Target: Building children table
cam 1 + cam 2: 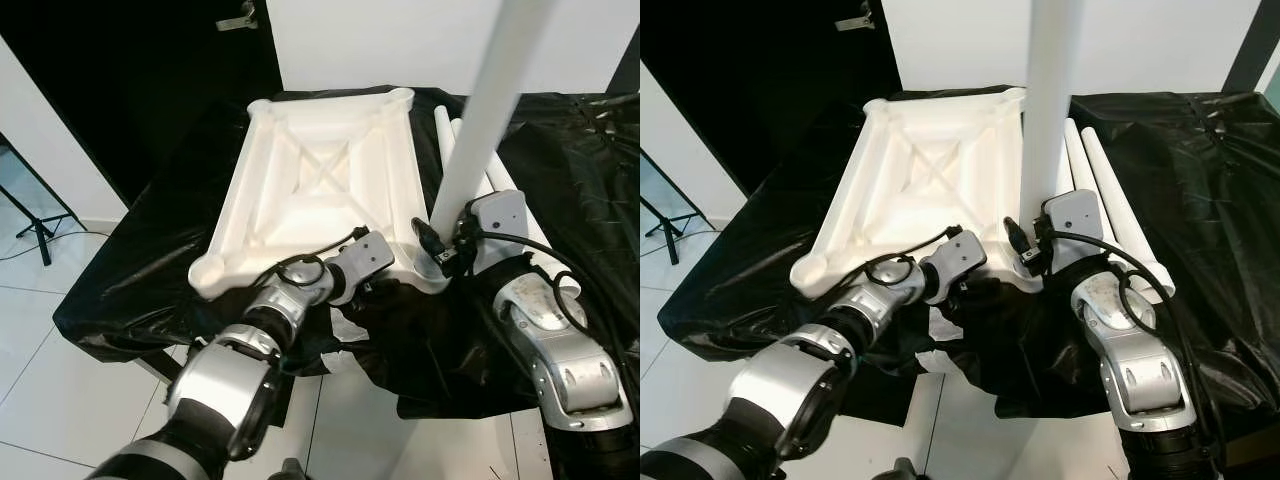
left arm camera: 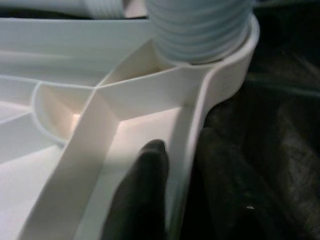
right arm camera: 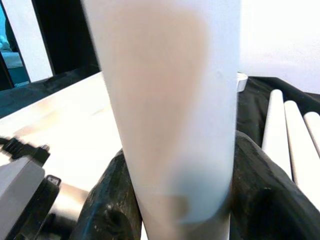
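Observation:
A white plastic tabletop point(image 1: 320, 170) lies upside down on a surface covered in black sheet. A white table leg point(image 1: 480, 120) stands upright at the tabletop's near right corner, its threaded end point(image 2: 200, 30) sitting in the corner socket point(image 2: 235, 65). My right gripper point(image 1: 447, 250) is shut on the leg low down, with one black finger point(image 3: 112, 205) on each side of it. My left gripper point(image 2: 182, 200) is open around the tabletop's near rim beside that corner, one finger point(image 2: 145, 195) inside the rim and the other outside.
Three spare white legs point(image 1: 1110, 190) lie side by side on the black sheet point(image 1: 580, 200) right of the tabletop. The near left corner socket point(image 1: 208, 270) holds no leg. White tile floor point(image 1: 40, 370) and a black tripod point(image 1: 35, 225) are at the left.

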Motion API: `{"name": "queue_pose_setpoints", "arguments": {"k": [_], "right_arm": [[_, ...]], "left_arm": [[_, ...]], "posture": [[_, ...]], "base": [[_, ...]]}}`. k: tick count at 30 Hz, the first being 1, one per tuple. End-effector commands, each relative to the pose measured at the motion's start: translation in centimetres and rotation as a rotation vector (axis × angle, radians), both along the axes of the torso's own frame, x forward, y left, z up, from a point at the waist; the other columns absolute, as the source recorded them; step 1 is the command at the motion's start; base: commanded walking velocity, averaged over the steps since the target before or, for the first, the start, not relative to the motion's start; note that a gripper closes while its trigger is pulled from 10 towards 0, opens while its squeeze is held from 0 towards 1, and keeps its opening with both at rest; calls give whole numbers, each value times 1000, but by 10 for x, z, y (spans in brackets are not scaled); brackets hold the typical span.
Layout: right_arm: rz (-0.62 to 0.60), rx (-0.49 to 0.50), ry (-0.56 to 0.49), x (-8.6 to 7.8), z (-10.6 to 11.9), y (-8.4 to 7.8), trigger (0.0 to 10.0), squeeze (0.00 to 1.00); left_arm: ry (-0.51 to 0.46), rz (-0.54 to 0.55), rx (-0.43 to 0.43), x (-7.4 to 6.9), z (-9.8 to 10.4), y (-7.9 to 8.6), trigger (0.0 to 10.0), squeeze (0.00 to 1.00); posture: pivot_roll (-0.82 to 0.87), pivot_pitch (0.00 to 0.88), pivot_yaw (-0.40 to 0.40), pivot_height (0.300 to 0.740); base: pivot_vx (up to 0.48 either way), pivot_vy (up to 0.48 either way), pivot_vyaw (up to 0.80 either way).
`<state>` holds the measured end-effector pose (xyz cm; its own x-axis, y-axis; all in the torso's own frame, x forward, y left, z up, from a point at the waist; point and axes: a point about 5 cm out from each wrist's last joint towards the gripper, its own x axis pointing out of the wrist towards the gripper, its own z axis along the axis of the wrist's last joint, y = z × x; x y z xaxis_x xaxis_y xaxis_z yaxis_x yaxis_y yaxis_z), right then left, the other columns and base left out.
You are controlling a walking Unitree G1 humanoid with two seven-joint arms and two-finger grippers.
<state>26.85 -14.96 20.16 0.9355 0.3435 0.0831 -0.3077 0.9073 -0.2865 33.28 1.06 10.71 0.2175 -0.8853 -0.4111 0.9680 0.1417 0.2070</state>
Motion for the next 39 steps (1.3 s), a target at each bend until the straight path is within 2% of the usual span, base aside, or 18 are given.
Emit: {"name": "queue_pose_setpoints", "arguments": {"k": [1, 2, 3, 6, 7, 9, 10, 12, 14, 17, 18, 20, 22, 28, 33, 34, 36, 39], "right_arm": [[21, 5, 28, 2, -4, 4, 10000, 0], [21, 5, 28, 2, -4, 4, 10000, 0], [21, 4, 25, 3, -3, 4, 10000, 0], [21, 4, 25, 3, -3, 4, 10000, 0], [22, 3, 20, 3, -1, 4, 10000, 0], [22, 3, 20, 3, -1, 4, 10000, 0], [25, 2, 17, 3, 0, 5, 10000, 0], [25, 2, 17, 3, 0, 5, 10000, 0], [31, 8, 25, -1, -2, 4, 10000, 0], [34, 22, 41, -5, -7, 2, 10000, 0], [34, 22, 41, -5, -7, 2, 10000, 0], [41, 55, 77, -18, -21, -2, 10000, 0], [30, 66, 103, -23, -29, -6, 10000, 0], [-6, 74, 153, -35, -46, -20, 10000, 0], [-13, 61, 173, -38, -51, -29, 10000, 0], [6, 40, 217, -40, -53, -35, 10000, 0], [22, 37, 239, -40, -54, -36, 10000, 0], [72, 73, 293, -38, -50, -35, 10000, 0]], "left_arm": [[224, -300, 84, -32, -27, -1, 2863, 0], [224, -300, 84, -32, -27, -1, 2863, 0], [268, -382, 66, -37, -26, -3, 0, 0], [268, -382, 66, -37, -26, -3, 0, 0], [282, -426, 34, -39, -21, -8, 1686, 0], [282, -426, 34, -39, -21, -8, 1686, 0], [268, -439, 12, -40, -17, -13, 10000, 0], [268, -439, 12, -40, -17, -13, 10000, 0], [208, -392, -11, -41, -18, -23, 10000, 0], [194, -361, -25, -41, -19, -26, 10000, 0], [194, -361, -25, -41, -19, -26, 10000, 0], [200, -333, -57, -42, -21, -26, 10000, 0], [207, -318, -71, -42, -21, -24, 10000, 0], [227, -289, -88, -42, -25, -19, 10000, 0], [244, -282, -98, -43, -26, -17, 10000, 0], [255, -281, -107, -43, -26, -16, 10000, 0], [258, -282, -109, -43, -26, -16, 10000, 0], [260, -279, -120, -43, -26, -16, 10000, 0]], "posture": [[42, 0, 95, 740], [42, 0, 95, 740], [42, 0, 95, 740], [42, 0, 95, 740], [41, 0, 95, 740], [41, 0, 95, 740], [40, 0, 95, 740], [40, 0, 95, 740], [35, 0, 89, 740], [36, 0, 86, 740], [36, 0, 86, 740], [38, 0, 84, 740], [38, 0, 85, 740], [29, 0, 90, 740], [22, 0, 94, 740], [18, 0, 96, 740], [18, 0, 96, 740], [17, 0, 93, 740]], "base": [[0, 0, 0], [0, 0, 0], [0, 0, 0], [0, 0, 0], [0, 0, 0], [0, 0, 0], [0, 0, 0], [0, 0, 0], [0, 0, 0], [0, 0, 0], [0, 0, 0], [0, 0, 0], [0, 0, 0], [0, 0, 0], [0, 0, 0], [0, 0, 0], [0, 0, 0], [0, 0, 0]]}}
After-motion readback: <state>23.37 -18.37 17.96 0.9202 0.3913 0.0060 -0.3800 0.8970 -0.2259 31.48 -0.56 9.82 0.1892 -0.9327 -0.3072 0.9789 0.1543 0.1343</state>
